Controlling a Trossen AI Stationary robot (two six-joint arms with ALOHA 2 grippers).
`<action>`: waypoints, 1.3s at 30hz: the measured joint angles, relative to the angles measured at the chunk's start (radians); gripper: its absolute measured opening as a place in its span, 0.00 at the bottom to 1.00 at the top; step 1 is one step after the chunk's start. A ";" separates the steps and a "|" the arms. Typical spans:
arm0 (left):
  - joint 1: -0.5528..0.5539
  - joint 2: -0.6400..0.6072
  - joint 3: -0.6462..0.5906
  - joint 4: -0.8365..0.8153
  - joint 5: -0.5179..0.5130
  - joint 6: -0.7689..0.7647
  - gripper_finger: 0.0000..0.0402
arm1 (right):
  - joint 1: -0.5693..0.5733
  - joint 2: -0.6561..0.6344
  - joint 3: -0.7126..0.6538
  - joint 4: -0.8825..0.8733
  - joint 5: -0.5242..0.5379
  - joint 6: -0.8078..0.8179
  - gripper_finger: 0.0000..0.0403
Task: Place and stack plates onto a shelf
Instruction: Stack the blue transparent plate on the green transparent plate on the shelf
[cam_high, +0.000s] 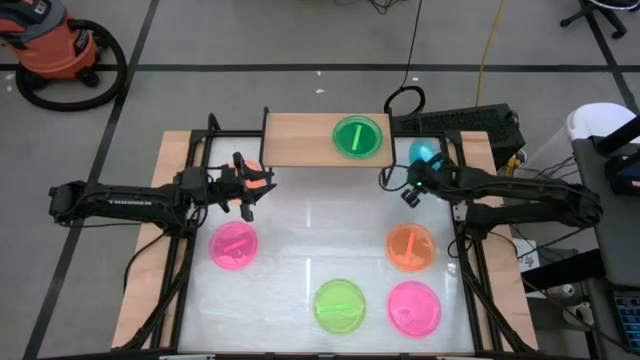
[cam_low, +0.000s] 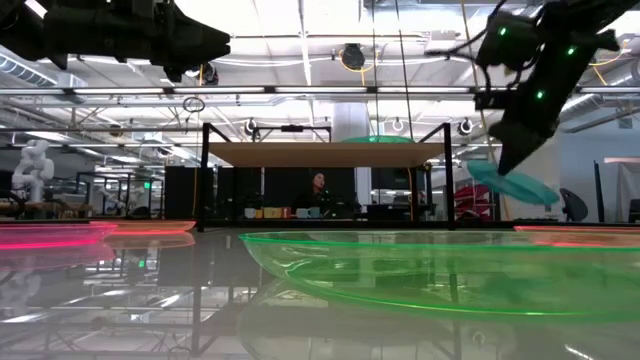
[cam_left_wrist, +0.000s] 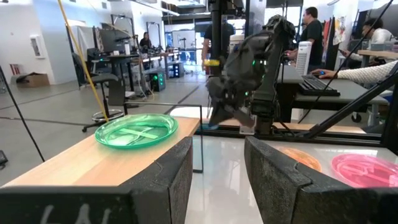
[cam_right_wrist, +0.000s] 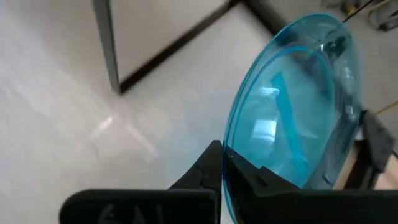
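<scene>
Blue and translucent, a small plate (cam_right_wrist: 292, 99) is pinched by its rim in the right pincer (cam_high: 412, 183), whose fingers are clamped together on the edge. In the high view this blue plate (cam_high: 424, 152) sits just off the right end of the shelf (cam_high: 300, 140), and the low view shows it tilted and lifted clear of the table (cam_high: 300, 230).

The left pincer (cam_high: 247, 187) hovers by the shelf's left front corner with its fingers (cam_left_wrist: 168, 180) apart and nothing between them; something orange shows just beside it in the high view, too hidden to identify.

One green plate (cam_high: 358, 137) lies flat on the light-wood shelf, toward its right side. Four more plates rest on the white table: a pink plate (cam_high: 234, 245) at the left, an orange plate (cam_high: 411, 247) at the right, a lime-green plate (cam_high: 340, 305) near the front edge, and a second pink plate (cam_high: 414, 307) just beside it to the right.
</scene>
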 joint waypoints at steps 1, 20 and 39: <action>0.000 0.000 0.000 0.000 0.000 0.000 0.38 | 0.003 -0.027 0.003 0.002 0.011 0.001 0.00; 0.000 0.000 0.000 0.001 0.000 -0.002 0.38 | 0.031 -0.085 0.116 0.344 0.145 -0.174 0.00; -0.004 0.000 0.000 -0.004 0.000 -0.013 0.38 | 0.082 0.491 0.497 0.502 0.082 -0.500 0.00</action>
